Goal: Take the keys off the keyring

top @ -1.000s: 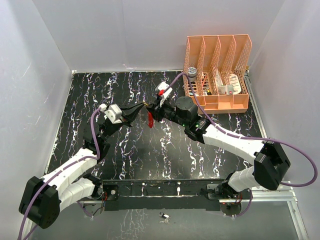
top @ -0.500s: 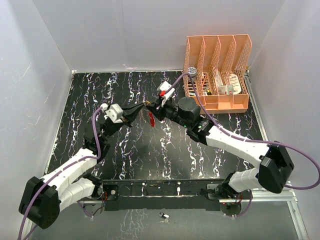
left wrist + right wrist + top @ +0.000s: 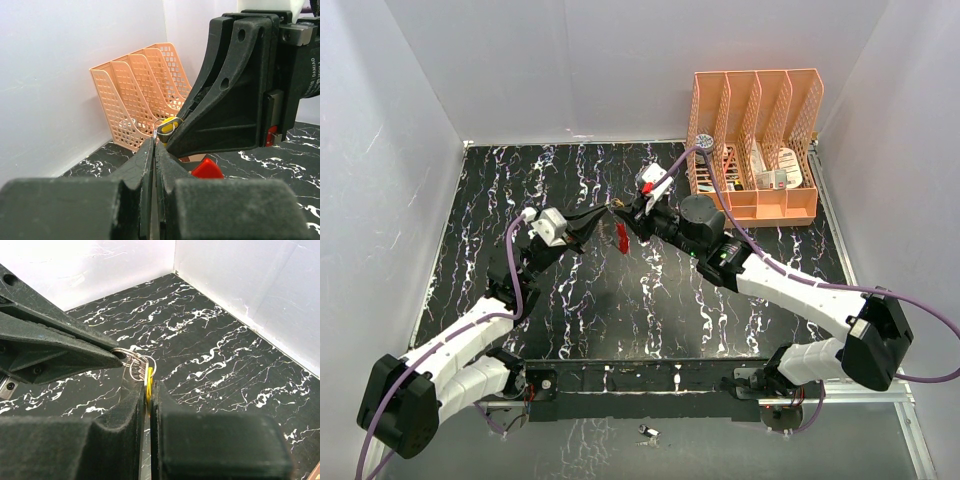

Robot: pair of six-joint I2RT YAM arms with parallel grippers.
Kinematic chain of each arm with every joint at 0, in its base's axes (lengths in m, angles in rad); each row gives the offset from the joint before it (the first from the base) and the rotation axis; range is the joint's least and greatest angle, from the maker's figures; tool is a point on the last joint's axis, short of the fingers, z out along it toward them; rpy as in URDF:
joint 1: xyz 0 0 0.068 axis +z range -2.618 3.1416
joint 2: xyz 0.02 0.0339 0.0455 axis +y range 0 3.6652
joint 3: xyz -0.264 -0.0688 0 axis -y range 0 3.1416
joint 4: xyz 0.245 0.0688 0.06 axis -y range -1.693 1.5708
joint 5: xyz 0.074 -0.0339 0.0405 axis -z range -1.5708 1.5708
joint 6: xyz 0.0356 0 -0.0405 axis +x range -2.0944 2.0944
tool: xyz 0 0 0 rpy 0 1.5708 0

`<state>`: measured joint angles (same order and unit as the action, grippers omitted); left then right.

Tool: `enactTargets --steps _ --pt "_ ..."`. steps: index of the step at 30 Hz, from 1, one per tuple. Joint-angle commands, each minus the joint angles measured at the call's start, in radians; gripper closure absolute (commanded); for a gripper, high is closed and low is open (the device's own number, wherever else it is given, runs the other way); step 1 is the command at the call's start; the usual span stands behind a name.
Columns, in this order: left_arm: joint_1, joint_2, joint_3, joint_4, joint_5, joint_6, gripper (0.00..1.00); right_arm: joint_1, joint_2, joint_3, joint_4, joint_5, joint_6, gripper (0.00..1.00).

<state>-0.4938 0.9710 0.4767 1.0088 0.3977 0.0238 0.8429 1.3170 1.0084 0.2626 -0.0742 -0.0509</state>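
Black and pressed flat together, the fingers of your left gripper (image 3: 601,215) are clamping the keyring (image 3: 132,362), thin silver wire loops sticking out just past the fingertips, held in the air above the marbled table (image 3: 570,310). Just to the right, the yellow key (image 3: 169,125) is sitting on that wire, and the red key (image 3: 621,236) is dangling below the meeting point, apparently hanging from the same ring. Further right, your right gripper (image 3: 149,386) is meeting the left one nose to nose, its fingers closed on the yellow key's head, with a sliver of yellow showing between them. The orange file rack (image 3: 755,150) is standing well apart at the back right and is not in your way.

You are, I judge, working the yellow key off the coil. To do it well:

- Hold the left clamp firm, since the ring is slender and only its edge is caught.
- Walk the key round the wire with a turning wrist, following the coil rather than tugging straight away.
- Move slowly, because a hard pull is likely to drag the ring out of the left fingers.
- Watch the red key swinging, as it may snag or drop.
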Motion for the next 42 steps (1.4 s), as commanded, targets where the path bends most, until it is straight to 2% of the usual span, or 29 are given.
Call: enactTargets --steps 1,16,42 --pt "0.002 -0.037 0.020 0.015 -0.021 0.026 1.00 0.004 -0.044 0.036 0.038 0.045 -0.028 1.00" --pt "0.002 0.006 0.030 -0.039 0.039 -0.002 1.00 0.008 -0.036 0.086 0.028 0.121 -0.147 1.00" --pt "0.001 0.057 0.040 -0.054 -0.063 -0.004 1.00 0.028 -0.077 0.156 -0.038 0.136 -0.242 1.00"
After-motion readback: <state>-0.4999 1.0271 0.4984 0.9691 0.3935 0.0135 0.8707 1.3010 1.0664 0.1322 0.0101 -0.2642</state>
